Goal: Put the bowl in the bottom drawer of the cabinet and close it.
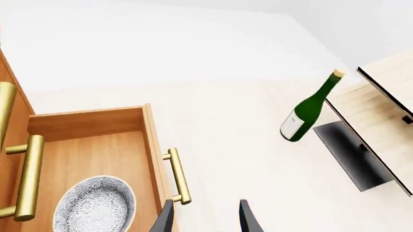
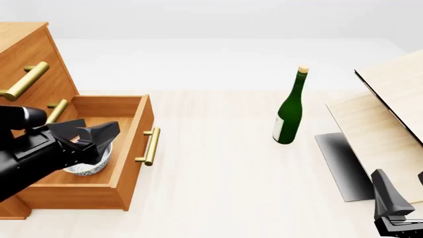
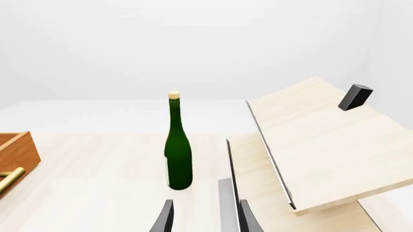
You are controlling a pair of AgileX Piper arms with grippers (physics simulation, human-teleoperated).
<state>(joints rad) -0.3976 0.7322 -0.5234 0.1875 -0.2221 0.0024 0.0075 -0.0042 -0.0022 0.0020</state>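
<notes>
- The bowl (image 2: 87, 166) already lies inside the open bottom drawer (image 2: 126, 191) of the cabinet (image 2: 29, 59).
- Your left gripper (image 1: 205, 217) is open and empty; the right gripper (image 3: 205, 218) too.
- Next, push the brass handle (image 2: 149, 146) to close it.

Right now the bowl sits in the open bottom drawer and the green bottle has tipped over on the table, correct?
Not quite. The bowl does sit in the open bottom drawer, but the green bottle stands upright on the table, as the front view shows.
</notes>
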